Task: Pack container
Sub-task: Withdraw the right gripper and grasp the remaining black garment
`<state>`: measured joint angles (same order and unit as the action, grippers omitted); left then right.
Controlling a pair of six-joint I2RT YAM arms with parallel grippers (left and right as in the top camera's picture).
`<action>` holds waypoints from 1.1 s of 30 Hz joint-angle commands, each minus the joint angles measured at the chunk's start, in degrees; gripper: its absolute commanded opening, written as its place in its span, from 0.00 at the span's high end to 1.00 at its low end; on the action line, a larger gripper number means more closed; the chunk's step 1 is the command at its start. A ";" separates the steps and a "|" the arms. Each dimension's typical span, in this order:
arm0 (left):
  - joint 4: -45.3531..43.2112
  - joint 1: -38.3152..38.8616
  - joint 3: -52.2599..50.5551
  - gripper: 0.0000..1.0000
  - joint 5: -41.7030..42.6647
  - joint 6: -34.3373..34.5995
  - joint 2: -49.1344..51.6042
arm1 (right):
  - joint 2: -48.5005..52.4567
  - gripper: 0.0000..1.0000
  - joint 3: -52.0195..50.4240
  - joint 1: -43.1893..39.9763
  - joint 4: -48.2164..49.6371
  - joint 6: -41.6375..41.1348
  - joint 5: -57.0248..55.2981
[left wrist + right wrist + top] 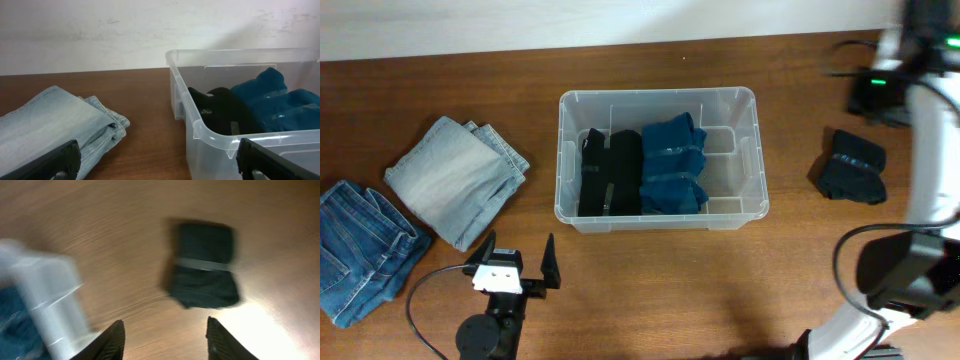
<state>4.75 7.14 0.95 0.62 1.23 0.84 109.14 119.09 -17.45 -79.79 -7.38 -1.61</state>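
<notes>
The clear plastic container [756, 150] stands mid-table. It holds a folded black garment [610, 172] and a folded blue garment [673, 165]. A dark folded garment [852, 165] lies on the table to its right. My right gripper [870, 95] is above the far right of the table. In the blurred right wrist view it [167, 342] is open and empty, with the dark garment [204, 265] ahead and a container corner [47, 295] at the left. My left gripper [517, 265] is open and empty by the front edge. Its wrist view [157, 165] shows the container [210, 135].
Folded light-blue jeans [458, 178] lie left of the container and also show in the left wrist view [60, 120]. Darker blue jeans [355, 250] lie at the far left edge. The right arm's base [905, 270] stands at the front right.
</notes>
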 commanded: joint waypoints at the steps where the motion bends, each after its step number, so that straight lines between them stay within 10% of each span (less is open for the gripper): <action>1: -0.02 -0.28 -0.46 0.00 -0.42 -0.87 -0.48 | 0.83 0.49 0.07 -8.37 -0.31 0.09 -0.31; 13: -0.02 -0.28 -0.46 0.01 -0.42 -0.87 -0.48 | 11.82 0.25 -0.33 -23.63 -0.02 8.17 14.01; 33: -0.02 -0.28 -0.46 0.00 -0.42 -0.87 -0.48 | 29.81 0.30 -0.66 -20.39 0.02 15.56 19.19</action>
<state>4.75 7.14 0.95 0.62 1.23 0.84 137.58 119.00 -39.03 -79.72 6.92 16.49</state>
